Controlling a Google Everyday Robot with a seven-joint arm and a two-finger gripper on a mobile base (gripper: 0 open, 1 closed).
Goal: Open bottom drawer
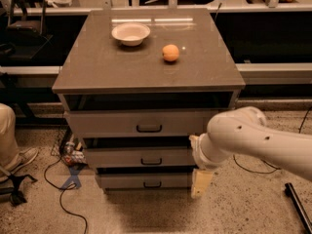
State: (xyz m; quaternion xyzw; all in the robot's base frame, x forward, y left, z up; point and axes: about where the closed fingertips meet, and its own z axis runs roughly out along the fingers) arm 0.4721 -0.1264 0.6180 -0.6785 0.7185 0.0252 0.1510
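Speckled floor [243, 213], grey-brown cabinet [146, 67] at centre. Bottom drawer [126, 180] is seen lowest of three, just above the floor, its black bar handle [152, 184] untouched. Gripper [201, 183] is held just right of the drawer front's right end, pointed down; it is open. White bowl [130, 33] and orange [170, 52] are set apart on the cabinet top.
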